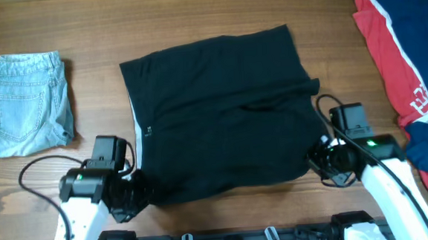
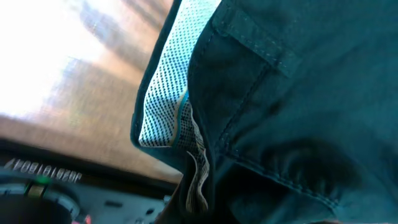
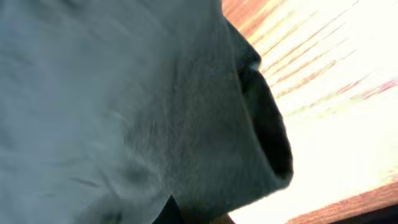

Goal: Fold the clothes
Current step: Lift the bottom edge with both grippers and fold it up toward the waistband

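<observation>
The black garment [image 1: 221, 116] lies spread in the centre of the tabletop [image 1: 193, 17], roughly rectangular, with a crease running across its right half toward the right edge. The left gripper [image 1: 140, 193] is at the lower left corner of the garment and is closed on the fabric there. The right gripper [image 1: 319, 157] is at the lower right edge of the garment and is closed on the fabric at that edge. Both arms enter from the bottom of the overhead frame, one on each side of the garment. In the left wrist view, the black garment [image 2: 298, 93] fills the right side of the frame at close range; stitched seams and a belt loop [image 2: 252, 37] are visible, and a white mesh lining [image 2: 165, 93] shows at the edge of the fabric, with the tabletop [image 2: 74, 81] at upper left. In the right wrist view, the black garment [image 3: 112, 93] fills the left side, with a rolled edge at centre and the tabletop [image 3: 336, 93] at right. The fingertips show at the bottom edge of the right wrist view. The shorts [image 1: 27, 105] lie at the left of the overhead frame, well apart from the black garment. The red garment [image 1: 408, 71] lies at the right edge of the frame.
</observation>
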`<state>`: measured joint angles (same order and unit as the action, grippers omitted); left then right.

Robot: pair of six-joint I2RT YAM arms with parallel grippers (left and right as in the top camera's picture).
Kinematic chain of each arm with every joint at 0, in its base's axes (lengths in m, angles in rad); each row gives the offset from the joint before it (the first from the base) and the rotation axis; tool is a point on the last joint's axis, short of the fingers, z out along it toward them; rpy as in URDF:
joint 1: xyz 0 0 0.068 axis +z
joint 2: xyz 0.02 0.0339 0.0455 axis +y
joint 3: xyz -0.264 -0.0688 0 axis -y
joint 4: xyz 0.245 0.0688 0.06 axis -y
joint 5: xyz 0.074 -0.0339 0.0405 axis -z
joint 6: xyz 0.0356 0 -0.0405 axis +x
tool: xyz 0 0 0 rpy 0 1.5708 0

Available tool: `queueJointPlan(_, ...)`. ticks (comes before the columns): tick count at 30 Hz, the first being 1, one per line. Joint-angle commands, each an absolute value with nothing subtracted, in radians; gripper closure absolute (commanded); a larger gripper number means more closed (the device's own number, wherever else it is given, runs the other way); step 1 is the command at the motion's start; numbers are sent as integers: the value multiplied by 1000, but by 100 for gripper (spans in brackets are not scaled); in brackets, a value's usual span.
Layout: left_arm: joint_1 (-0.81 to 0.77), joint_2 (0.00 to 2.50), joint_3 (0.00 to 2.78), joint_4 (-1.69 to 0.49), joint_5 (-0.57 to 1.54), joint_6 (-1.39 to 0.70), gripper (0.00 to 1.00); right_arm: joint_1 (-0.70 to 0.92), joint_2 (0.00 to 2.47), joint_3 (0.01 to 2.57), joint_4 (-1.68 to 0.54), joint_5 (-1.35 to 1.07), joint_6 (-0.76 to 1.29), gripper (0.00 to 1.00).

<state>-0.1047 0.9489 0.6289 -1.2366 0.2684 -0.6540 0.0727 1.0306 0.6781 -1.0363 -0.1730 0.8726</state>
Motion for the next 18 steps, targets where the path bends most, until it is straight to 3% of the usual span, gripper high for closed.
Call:
queueJointPlan(1, -110, 864, 648, -1301, 293, -632, 96, 66, 923, 813, -1114, -84, 819, 96)
queueJointPlan(6, -109, 741, 718, -1404, 276, -632, 96, 66, 857, 956, -1241, 21, 810, 96)
queueJointPlan(9, -109, 672, 778, -1392, 272, -645, 96, 66, 868, 1015, -1203, 34, 736, 96)
queueJointPlan(18, -109, 769, 790, -991, 38, -749, 96, 66, 1169, 1136, -917, 33, 546, 96)
